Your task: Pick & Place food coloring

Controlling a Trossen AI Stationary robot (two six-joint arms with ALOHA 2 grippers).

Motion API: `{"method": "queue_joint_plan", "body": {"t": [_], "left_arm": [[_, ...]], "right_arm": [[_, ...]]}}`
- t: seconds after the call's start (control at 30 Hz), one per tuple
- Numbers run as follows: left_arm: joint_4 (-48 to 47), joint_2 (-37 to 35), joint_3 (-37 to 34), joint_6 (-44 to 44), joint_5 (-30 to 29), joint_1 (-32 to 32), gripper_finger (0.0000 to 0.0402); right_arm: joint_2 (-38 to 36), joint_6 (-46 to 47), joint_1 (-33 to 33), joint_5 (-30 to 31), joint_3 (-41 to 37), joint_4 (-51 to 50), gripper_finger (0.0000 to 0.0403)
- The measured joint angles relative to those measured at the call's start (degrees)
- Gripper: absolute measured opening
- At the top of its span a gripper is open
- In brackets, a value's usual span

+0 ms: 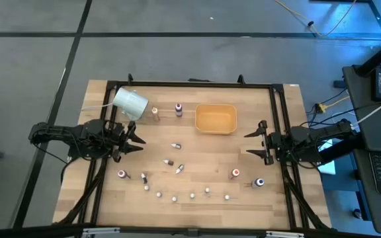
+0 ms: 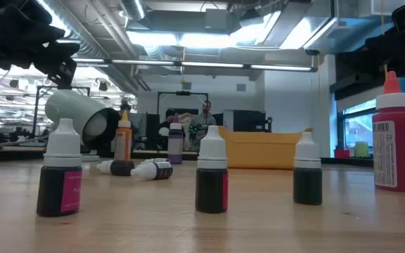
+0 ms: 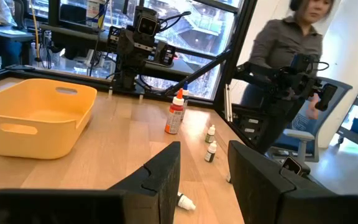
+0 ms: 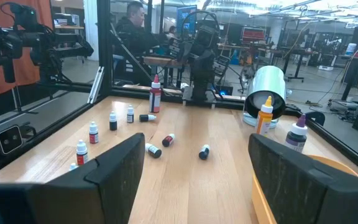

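My left end effector (image 1: pixel 137 139) and right end effector (image 1: pixel 251 143) both released, hovering at opposite tabletop (image 1: pixel 280 192) sides; food coloring (image 1: pixel 175 145) bottles scattered between.

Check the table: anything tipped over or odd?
Yes. The large white cylinder lies on its side at the far-left corner, and a few small vials mid-table lie toppled. The orange tray is empty. No spills visible.
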Motion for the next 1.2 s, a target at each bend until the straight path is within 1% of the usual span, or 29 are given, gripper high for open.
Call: {"method": "queue_joint_plan", "body": {"t": [0.8, 0.93, 1.1, 1.2], "left_arm": [[0.0, 0.0, 0.0, 0.0, 0.0, 0.0, 0.0130], [0.0, 0.0, 0.0, 0.0, 0.0, 0.0, 0.0130], [0.0, 0.0, 0.0, 0.0, 0.0, 0.0, 0.0130], [0.0, 0.0, 0.0, 0.0, 0.0, 0.0, 0.0130]], "right_arm": [[0.0, -0.8, 0.0, 0.0, 0.0, 0.1, 0.0289], [0.0, 4.6, 0.0, -1.8, 0.0, 1.3, 0.0289], [0.0, 16.5, 0.0, -3.6, 0.0, 3.7, 0.0289], [0.0, 18.8, 0.0, -2.8, 0.0, 4.6, 0.0289]]}}
